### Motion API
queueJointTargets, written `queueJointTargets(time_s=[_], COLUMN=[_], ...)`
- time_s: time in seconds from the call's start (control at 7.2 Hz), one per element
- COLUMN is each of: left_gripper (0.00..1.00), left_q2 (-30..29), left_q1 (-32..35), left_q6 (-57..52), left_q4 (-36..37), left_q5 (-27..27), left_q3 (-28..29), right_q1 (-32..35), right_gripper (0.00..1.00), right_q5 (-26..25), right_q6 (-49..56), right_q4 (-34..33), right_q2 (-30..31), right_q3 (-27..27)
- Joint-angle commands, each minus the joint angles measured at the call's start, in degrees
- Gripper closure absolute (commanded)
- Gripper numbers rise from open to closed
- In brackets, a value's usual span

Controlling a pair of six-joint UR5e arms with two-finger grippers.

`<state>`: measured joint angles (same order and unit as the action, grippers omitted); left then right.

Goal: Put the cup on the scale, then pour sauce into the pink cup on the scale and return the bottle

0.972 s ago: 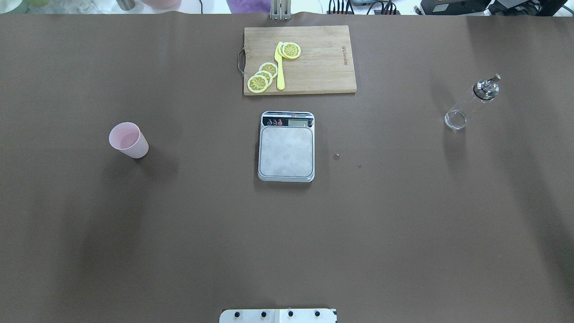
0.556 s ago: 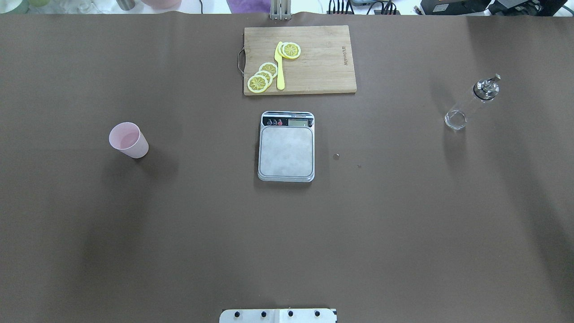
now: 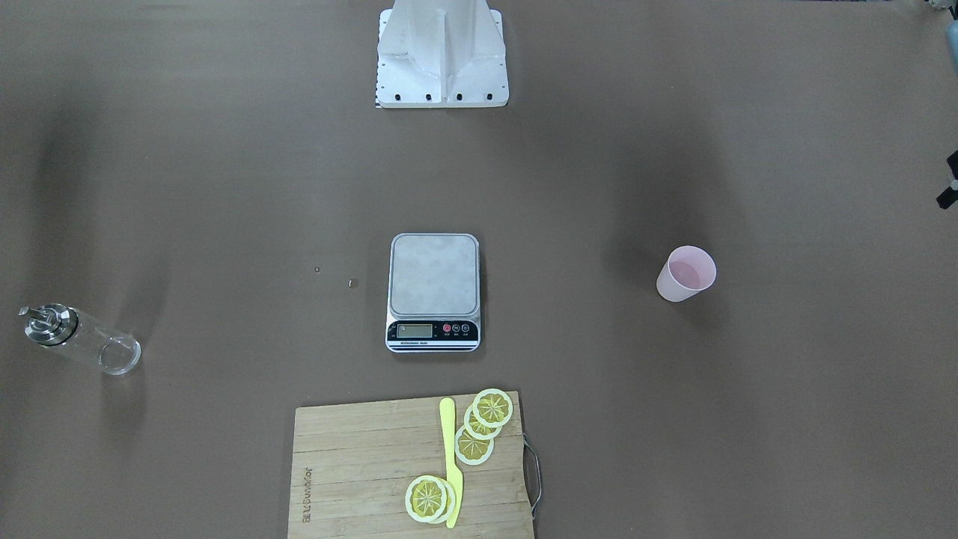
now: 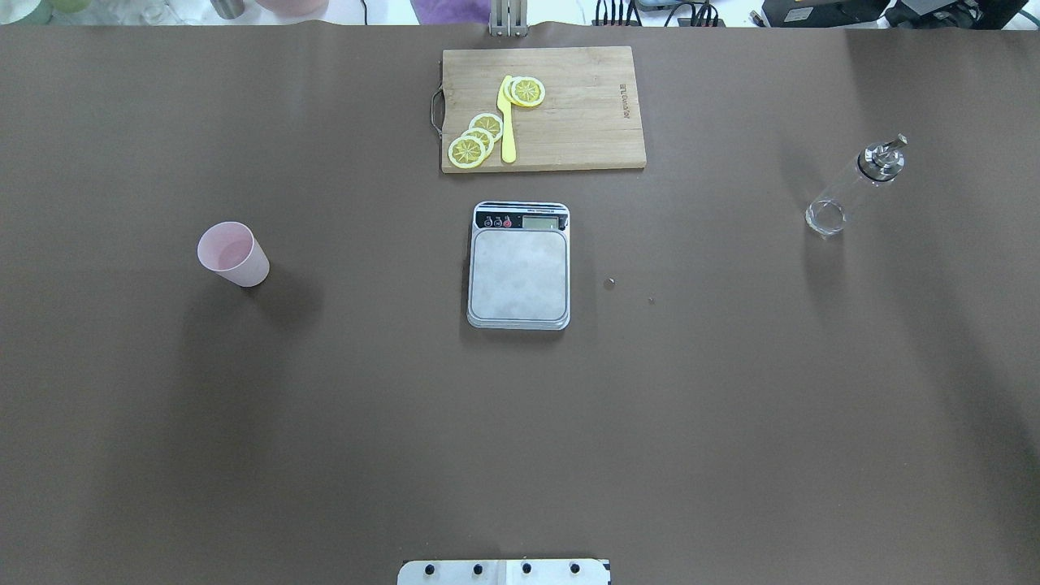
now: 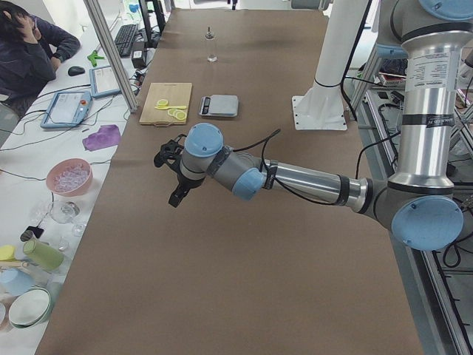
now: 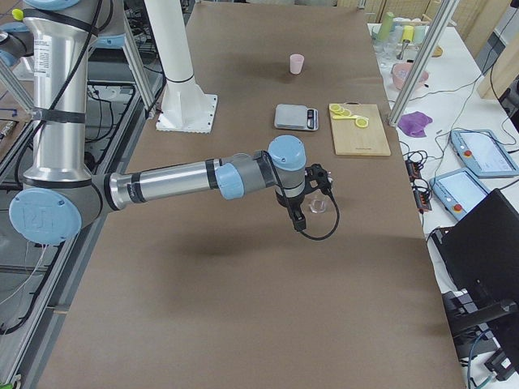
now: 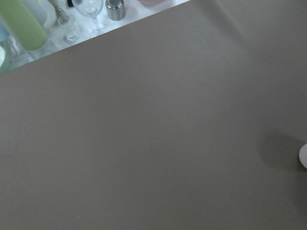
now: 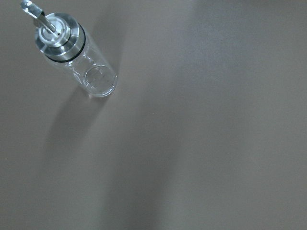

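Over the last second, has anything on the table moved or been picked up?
Nothing has visibly changed in the overhead view. The cup stands apart from the scale, the bottle is untouched, and the board with its lemon slices and knife lies as before.

We see a brown tabletop [image 4: 325,447] carrying the scale [image 4: 518,266] at its middle, the cup [image 4: 233,254] upright well to its left and the bottle [image 4: 853,188] standing far right. A wooden cutting board [image 4: 585,122] lies beyond the scale, and two tiny specks [image 4: 609,283] lie beside it.
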<state>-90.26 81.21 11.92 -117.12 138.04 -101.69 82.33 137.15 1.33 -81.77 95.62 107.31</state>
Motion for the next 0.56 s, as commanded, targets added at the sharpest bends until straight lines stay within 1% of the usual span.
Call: queueJointTargets(time_s=[0.0,0.14,0.42], left_gripper=[0.02,0.03,0.07], left_q2=[-0.35,-1.05,-4.12], left_q1=[-7.79,-11.13,-19.82], left_q6=[20.59,27.39,38.03], left_q4=[-5.03,-5.14,-4.88], left_q5=[-0.65,-6.06,-13.02], left_q3=[-0.62,-0.7,0.0], right_q1=[-0.07,-0.07,-0.07], right_gripper=[0.0,0.0,0.0], right_q5=[0.31,0.57,0.93], right_q6=[-2.55,-2.73,-2.91], right_q4=[0.11,-0.06,-0.06], right_q2=[0.18,0.35,0.88], right_q3=[0.0,0.0,0.0])
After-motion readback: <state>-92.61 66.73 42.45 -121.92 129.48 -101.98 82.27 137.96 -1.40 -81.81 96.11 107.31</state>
